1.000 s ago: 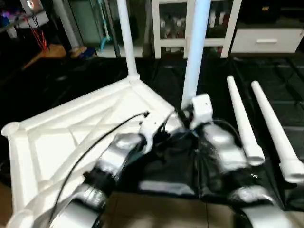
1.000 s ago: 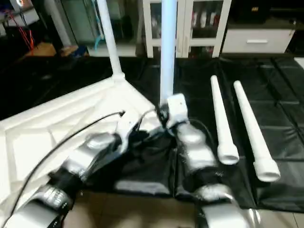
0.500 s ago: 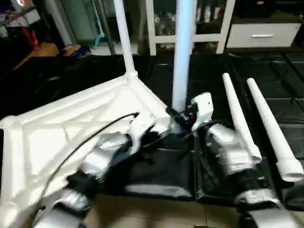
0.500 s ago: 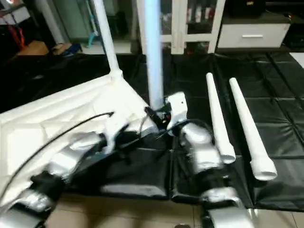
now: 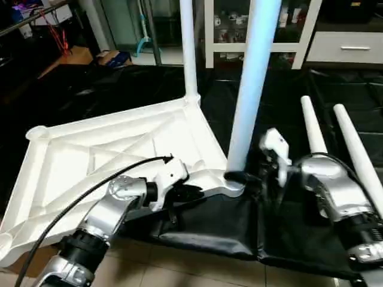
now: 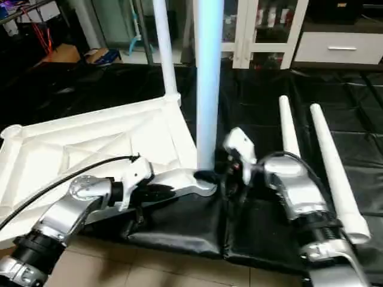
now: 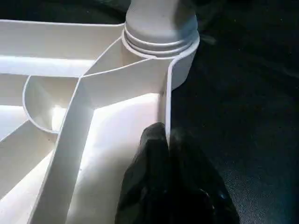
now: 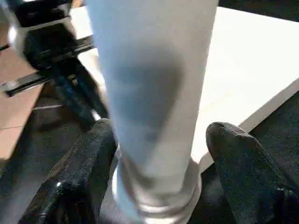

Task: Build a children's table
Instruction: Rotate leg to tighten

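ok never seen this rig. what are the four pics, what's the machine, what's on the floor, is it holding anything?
It is a humanoid robot with two silver arms, each ending in a two-fingered black gripper. The two wide pictures come from a stereo camera on its head, looking down over the forearms. The two close-ups come from cameras on its wrists.

On black floor mats lies a white plastic tabletop, ribbed underside up. Two legs stand upright in its corner sockets: a near leg and a far leg. Two loose legs lie on the mats to the robot's right.

The left gripper is shut, its tips against the tabletop's rim beside the near socket; whether it pinches the rim is unclear. The right gripper is open, its fingers either side of the near leg's base, not clamping it.
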Controlling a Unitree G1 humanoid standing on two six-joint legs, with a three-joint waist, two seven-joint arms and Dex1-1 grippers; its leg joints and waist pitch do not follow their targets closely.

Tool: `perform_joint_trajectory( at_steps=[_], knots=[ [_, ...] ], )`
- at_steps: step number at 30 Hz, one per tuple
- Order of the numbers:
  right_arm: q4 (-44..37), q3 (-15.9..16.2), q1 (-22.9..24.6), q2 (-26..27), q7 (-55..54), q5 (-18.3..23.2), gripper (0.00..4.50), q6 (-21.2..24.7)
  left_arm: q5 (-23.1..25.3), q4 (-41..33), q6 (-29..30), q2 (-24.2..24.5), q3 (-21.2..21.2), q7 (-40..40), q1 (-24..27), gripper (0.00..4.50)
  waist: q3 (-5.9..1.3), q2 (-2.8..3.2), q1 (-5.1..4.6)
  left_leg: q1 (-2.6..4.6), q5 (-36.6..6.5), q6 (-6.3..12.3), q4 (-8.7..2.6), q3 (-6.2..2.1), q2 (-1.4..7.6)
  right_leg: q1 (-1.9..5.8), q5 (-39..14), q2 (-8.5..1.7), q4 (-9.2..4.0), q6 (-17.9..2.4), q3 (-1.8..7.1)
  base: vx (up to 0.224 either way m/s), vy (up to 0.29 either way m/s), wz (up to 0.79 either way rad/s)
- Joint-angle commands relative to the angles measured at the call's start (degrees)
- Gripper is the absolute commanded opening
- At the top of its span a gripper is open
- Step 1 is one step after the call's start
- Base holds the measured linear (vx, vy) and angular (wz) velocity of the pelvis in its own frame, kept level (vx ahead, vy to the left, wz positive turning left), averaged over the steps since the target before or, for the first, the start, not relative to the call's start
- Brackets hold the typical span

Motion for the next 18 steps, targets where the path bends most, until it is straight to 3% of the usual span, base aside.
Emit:
perform_joint_trajectory(
  at_steps=[1, 4, 10, 18],
  knots=[
    [-1.60, 0.85, -0.06, 0.15, 1.20, 0.78, 3.01, 1.06, 0.18, 0.03, 1.43, 0.86, -0.92, -0.98, 1.20, 0.00, -3.35, -1.27, 0.12, 0.89, -13.66, 5.48, -4.35, -1.25, 2.76, 2.62, -11.92, -1.13, -3.11, -14.02, 1.12, 0.000, 0.000, 0.00],
    [-1.19, 0.65, -0.26, 0.45, 0.83, 1.17, 2.78, 1.29, 0.15, -0.38, 1.63, 1.03, -0.89, -1.38, 1.41, 0.00, -3.51, -1.13, 0.05, 0.97, -12.76, 5.51, -4.30, -1.28, 2.80, 2.53, -10.62, -1.03, -3.01, -14.26, 1.11, 0.000, 0.000, 0.00],
    [-0.59, 0.20, -0.56, 1.35, 0.70, 1.04, 2.24, 1.28, 0.04, -1.33, 2.19, 1.54, -1.32, -2.60, 1.93, 0.00, -3.83, -1.20, 0.31, 0.83, -8.18, 7.56, -3.77, -1.24, 2.68, 2.69, -5.70, -0.99, -2.42, -15.35, 0.96, 0.000, 0.000, 0.00],
    [-1.05, 0.32, -0.24, 0.83, 2.05, 1.27, 1.98, 2.82, 0.14, -1.98, 2.93, 1.93, -1.35, -3.34, 2.21, 0.00, -3.62, -1.11, 0.25, 0.97, -11.20, 6.45, -4.04, -1.24, 2.72, 2.62, -9.01, -0.92, -2.75, -14.87, 0.98, 0.000, 0.000, 0.00]
  ],
)
